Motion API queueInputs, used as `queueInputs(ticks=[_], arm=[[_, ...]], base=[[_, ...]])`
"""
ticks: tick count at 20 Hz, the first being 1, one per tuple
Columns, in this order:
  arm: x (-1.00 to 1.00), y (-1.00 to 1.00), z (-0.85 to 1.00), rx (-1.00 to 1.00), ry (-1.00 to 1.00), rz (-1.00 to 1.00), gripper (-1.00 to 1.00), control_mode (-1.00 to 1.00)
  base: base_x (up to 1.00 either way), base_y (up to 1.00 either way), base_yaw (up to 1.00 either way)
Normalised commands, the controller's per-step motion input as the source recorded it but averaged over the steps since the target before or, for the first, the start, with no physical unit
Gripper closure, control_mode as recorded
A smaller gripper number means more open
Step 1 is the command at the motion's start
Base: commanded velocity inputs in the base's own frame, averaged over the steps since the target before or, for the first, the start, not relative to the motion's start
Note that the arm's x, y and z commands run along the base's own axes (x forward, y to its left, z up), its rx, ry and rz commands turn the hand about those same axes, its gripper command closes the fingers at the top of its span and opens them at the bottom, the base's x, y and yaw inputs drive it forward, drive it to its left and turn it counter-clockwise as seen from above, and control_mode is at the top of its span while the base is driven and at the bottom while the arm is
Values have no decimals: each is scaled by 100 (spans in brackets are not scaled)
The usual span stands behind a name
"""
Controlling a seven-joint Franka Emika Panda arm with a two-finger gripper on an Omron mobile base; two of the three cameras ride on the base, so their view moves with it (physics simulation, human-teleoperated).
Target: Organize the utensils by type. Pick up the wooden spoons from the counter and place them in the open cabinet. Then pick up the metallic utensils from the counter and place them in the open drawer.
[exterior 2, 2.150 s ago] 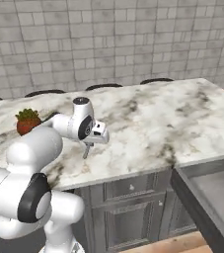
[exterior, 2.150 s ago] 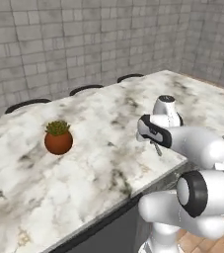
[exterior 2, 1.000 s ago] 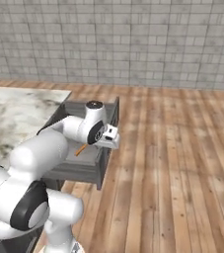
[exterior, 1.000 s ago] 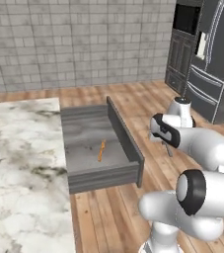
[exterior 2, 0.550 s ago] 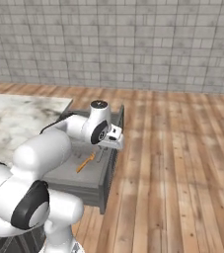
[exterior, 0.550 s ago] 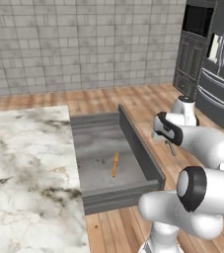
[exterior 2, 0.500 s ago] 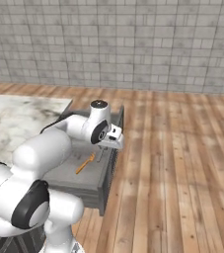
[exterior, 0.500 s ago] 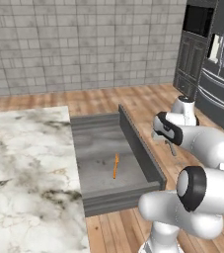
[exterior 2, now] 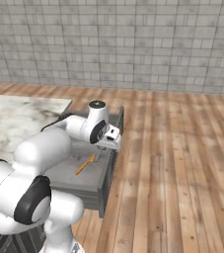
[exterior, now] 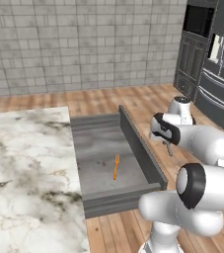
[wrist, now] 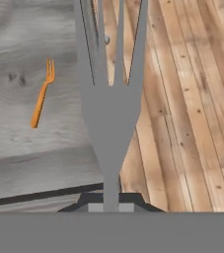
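My gripper (exterior: 168,147) is shut on the grey metal fork (wrist: 111,108), which points tines-forward in the hand view. The hand hovers by the drawer's front panel, above its right rim (exterior: 138,143). The drawer (exterior 2: 108,173) stands open beside the white marble counter (exterior: 19,163). An orange fork (exterior: 115,167) lies alone on the grey drawer floor (wrist: 15,49), left of the held fork in the hand view, where the orange fork (wrist: 42,94) lies slanted. From the right base view my gripper (exterior 2: 103,148) hangs over the drawer's right rim, close to the orange fork (exterior 2: 85,164).
Wooden plank floor (exterior 2: 182,163) spreads to the right of the drawer. A dark oven column and steel fridge (exterior: 217,64) stand at the back right. A grey tiled wall (exterior: 84,44) runs behind the counter (exterior 2: 15,118).
The base has driven from the plant end of the counter to the open drawer, so the whole scene shifted. The arm kept its pose, still shut on the grey fork.
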Motion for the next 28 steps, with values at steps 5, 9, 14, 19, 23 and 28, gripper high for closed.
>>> queueInputs(ticks=[5,9,14,19,23,28], arm=[[65,60,-36,0,0,-33,100,-100],[76,48,-34,0,3,-22,100,-100],[48,42,-36,0,2,-23,100,-100],[38,26,-61,0,14,-31,100,-100],[29,10,-57,0,9,-27,100,-100],[5,14,-46,0,11,-8,100,-100]], base=[[0,0,0],[0,0,0],[0,0,0],[0,0,0],[0,0,0],[0,0,0]])
